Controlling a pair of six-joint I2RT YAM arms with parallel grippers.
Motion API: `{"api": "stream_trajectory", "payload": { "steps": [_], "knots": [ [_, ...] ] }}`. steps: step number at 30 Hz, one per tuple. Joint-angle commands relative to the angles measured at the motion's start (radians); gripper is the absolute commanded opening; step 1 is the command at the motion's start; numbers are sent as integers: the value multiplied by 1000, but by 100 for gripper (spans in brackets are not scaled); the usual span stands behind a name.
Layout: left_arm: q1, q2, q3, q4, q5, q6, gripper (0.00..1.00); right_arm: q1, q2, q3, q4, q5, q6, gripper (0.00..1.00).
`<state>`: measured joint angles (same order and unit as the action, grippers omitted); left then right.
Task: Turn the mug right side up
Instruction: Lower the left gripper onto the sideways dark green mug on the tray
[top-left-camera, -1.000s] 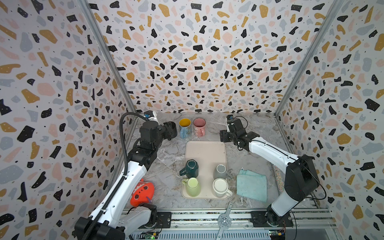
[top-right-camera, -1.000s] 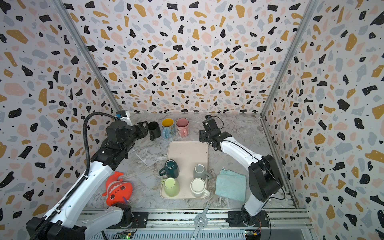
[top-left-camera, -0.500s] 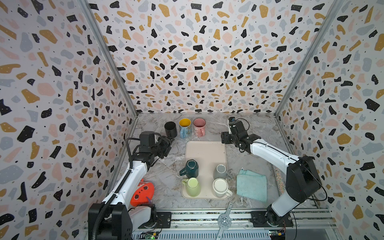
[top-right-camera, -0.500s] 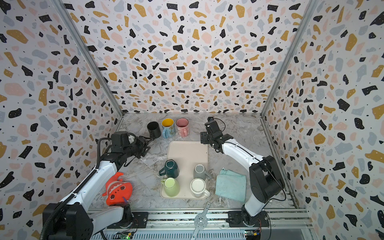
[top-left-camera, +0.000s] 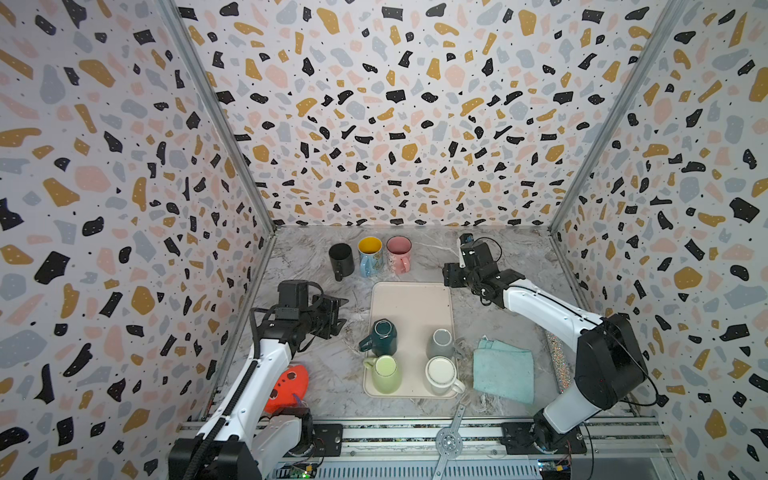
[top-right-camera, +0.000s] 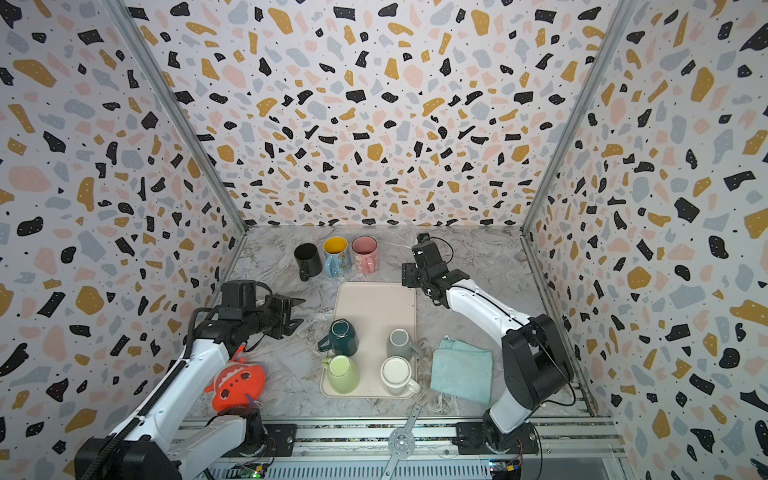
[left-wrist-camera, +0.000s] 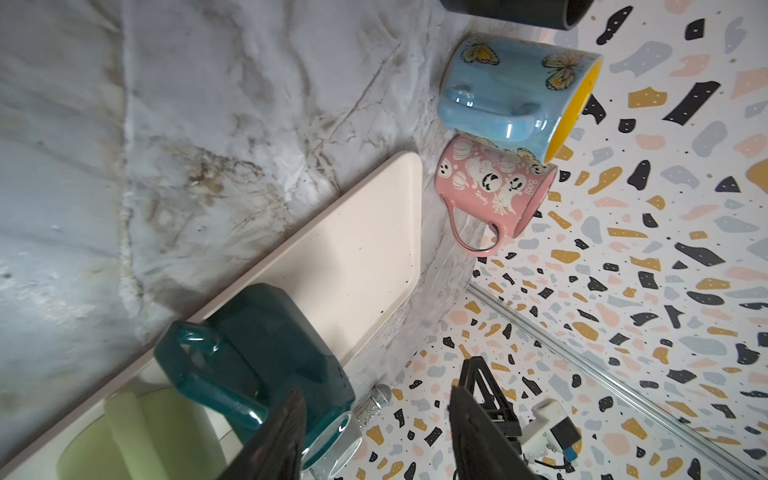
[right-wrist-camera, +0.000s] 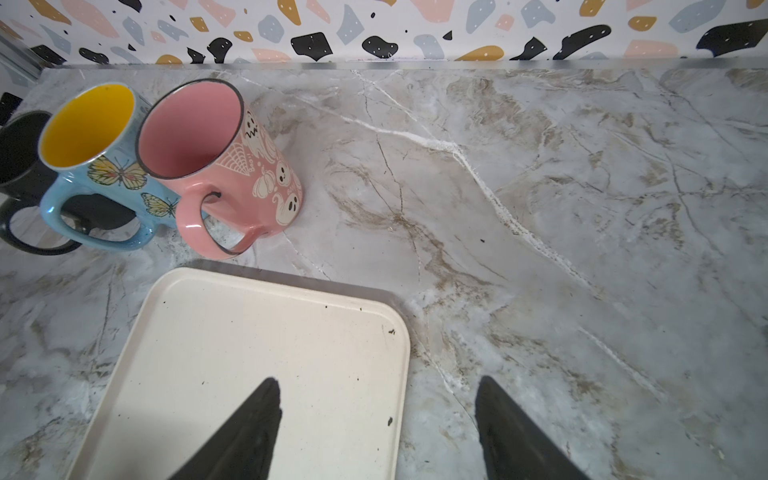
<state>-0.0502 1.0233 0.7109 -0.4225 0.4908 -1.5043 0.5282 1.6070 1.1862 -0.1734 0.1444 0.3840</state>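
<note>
While the left end effector (top-left-camera: 340, 311) and right end effector (right-wrist-camera: 378, 386) hang open and empty, the teal mug (top-left-camera: 382, 334) sits base-up on the tray's (top-left-camera: 411, 299) left edge.
Left is nearer: mug just ahead of its tips, axis vertical, handle toward that arm; likely the next one to flip.

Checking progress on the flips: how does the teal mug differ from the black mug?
The teal mug stands base up on the tray; the black mug stands mouth up on the table behind it. The teal mug's handle points left in both top views; the black mug's points toward the front. Neither is held.
</note>
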Motion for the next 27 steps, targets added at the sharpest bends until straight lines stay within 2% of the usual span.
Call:
{"api": "stream_trajectory", "payload": {
  "steps": [1, 12, 20, 27],
  "knots": [
    [6, -12, 9, -86, 12, -2, 57, -2, -21, -3, 10, -12, 12, 75],
    [-12, -22, -16, -153, 5, -34, 57, -2, -14, 0, 17, -25, 11, 76],
    [-125, 20, -49, -76, 1, -107, 57, -3, 9, 12, 17, -46, 14, 76],
    [-155, 47, -58, -42, -5, -130, 57, -3, 13, 11, 18, -47, 14, 76]
  ]
}}
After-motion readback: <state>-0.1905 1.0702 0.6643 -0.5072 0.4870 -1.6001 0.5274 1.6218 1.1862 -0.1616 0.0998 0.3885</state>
